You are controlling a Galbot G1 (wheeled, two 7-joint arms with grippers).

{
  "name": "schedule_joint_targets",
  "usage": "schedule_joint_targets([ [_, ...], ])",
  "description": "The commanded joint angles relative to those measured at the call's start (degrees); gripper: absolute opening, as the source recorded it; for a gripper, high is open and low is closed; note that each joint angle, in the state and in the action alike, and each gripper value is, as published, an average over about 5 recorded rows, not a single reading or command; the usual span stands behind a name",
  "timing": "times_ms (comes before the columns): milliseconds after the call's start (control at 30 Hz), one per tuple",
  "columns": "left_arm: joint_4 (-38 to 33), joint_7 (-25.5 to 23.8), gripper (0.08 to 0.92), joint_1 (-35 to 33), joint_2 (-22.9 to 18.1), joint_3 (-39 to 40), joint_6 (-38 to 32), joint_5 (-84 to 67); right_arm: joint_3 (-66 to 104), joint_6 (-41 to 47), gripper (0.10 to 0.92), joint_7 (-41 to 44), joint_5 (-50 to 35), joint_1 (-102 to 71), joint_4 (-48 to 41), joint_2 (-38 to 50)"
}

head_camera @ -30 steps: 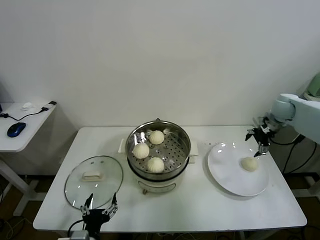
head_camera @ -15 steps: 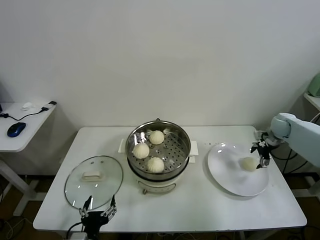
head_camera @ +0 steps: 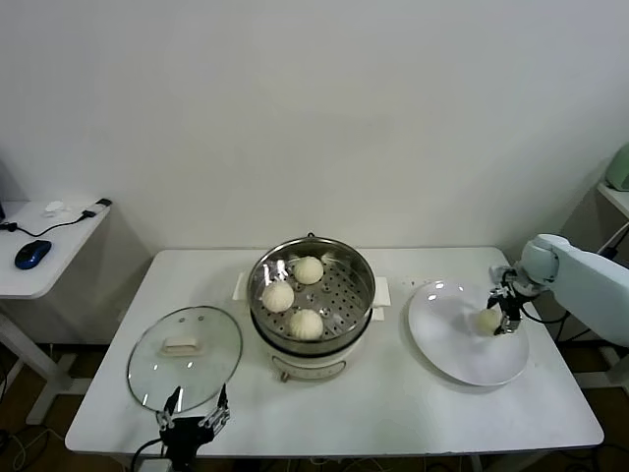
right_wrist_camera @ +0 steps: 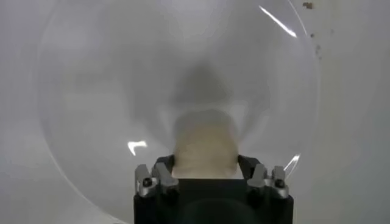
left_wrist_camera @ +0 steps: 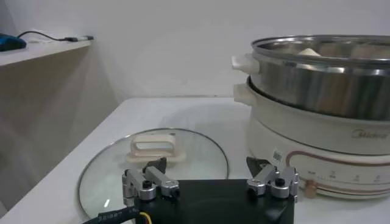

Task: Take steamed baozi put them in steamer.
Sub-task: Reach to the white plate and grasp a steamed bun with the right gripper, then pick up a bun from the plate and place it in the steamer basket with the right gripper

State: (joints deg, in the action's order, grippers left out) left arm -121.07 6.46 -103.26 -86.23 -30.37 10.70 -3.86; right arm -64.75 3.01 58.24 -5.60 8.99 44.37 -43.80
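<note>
on the white plate (head_camera: 462, 344) right of the steamer (head_camera: 312, 300), the right tool (head_camera: 501, 317) straddles the last baozi (head_camera: 488, 320), fingers parted at its sides. the left tool (head_camera: 195, 421) waits open at the worktop's (head_camera: 393, 403) front edge.

Right arm (head_camera: 580, 275) is cased in smooth pale grey-white shells with a rounded joint. Right tool (right_wrist_camera: 206, 165) has a black body, silver finger brackets and dark screws. Left tool (left_wrist_camera: 207, 173) is built alike; a yellow-black cable is seen beneath it.
</note>
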Motion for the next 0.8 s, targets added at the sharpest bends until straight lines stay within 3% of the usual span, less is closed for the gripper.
schedule_joint_targets([
  [33, -0.2, 0.0, 0.823, -0.1, 0.1, 0.1, 0.0, 0.1, 1.3, 0.5, 0.644, 0.6, -0.2, 0.2, 1.5, 0.7],
  [200, -0.8, 0.0, 0.823, -0.2, 0.1, 0.2, 0.2, 0.2, -8.2, 1.5, 0.615, 1.9, -7.0, 11.7, 8.9, 3.7],
  [333, -1.3, 0.0, 0.823, -0.1, 0.3, 0.5, 0.4, 0.2, -25.1, 3.9, 0.611, 1.5, -21.7, 31.3, 18.8, 3.4],
  [567, -2.0, 0.0, 0.823, 0.0, 0.6, 1.4, 0.4, 0.6, -40.8, 9.8, 0.611, 0.5, -46.6, 56.3, 33.7, -6.2],
  [800, -2.2, -0.1, 0.823, 0.3, 1.0, 1.9, 0.0, 1.2, -40.6, 15.7, 0.611, -7.1, -57.6, 58.0, 43.3, -16.9],
])
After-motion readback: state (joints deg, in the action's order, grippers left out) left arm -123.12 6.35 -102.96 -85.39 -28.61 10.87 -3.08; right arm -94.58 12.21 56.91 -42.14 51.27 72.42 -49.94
